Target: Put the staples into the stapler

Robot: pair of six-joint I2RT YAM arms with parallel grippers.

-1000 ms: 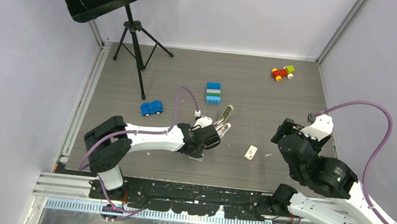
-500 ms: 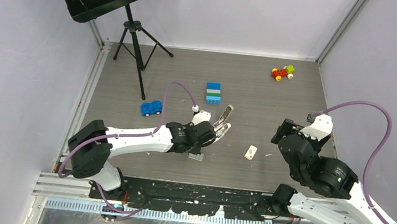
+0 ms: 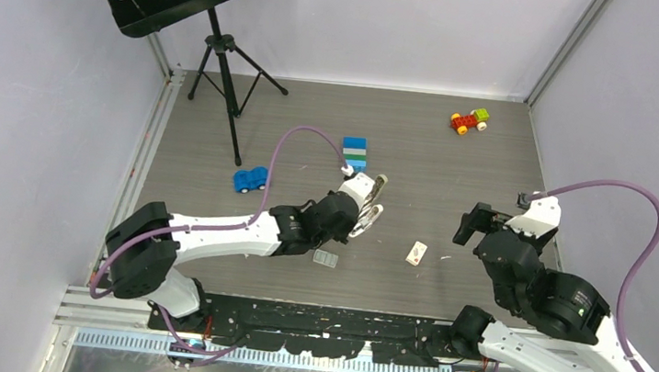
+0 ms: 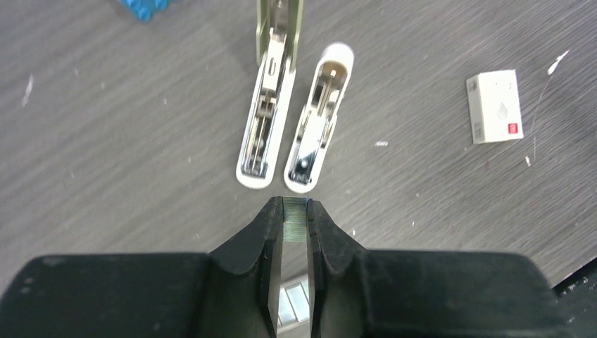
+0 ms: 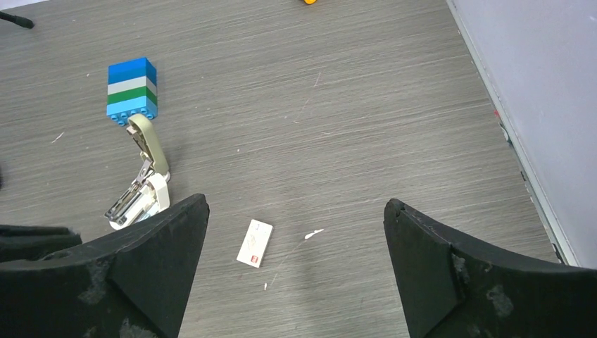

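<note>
The stapler (image 4: pixel 271 113) lies swung open on the table, its beige-topped arm beside its white base half (image 4: pixel 318 120), both with metal channels showing. My left gripper (image 4: pixel 296 205) hovers just short of their near ends, shut on the staples (image 4: pixel 296 224), a thin silvery strip pinched between the fingertips. From above, the stapler (image 3: pixel 375 195) sits right at the left gripper (image 3: pixel 358 215). A small white red-marked box (image 3: pixel 417 252) lies to the right. Above that box (image 5: pixel 255 243), my right gripper (image 5: pixel 296 204) stands wide open and holds nothing.
A small clear plastic piece (image 3: pixel 325 259) lies on the table under the left forearm. A blue-white-green block stack (image 3: pixel 354 153) stands just beyond the stapler. A blue toy car (image 3: pixel 252 179) is at the left, a red-yellow toy car (image 3: pixel 468 120) far right, a music-stand tripod (image 3: pixel 222 73) back left.
My left arm has stretched forward and right, carrying the strip away from the clear piece up to the stapler's near ends. The right gripper has spread wider.
</note>
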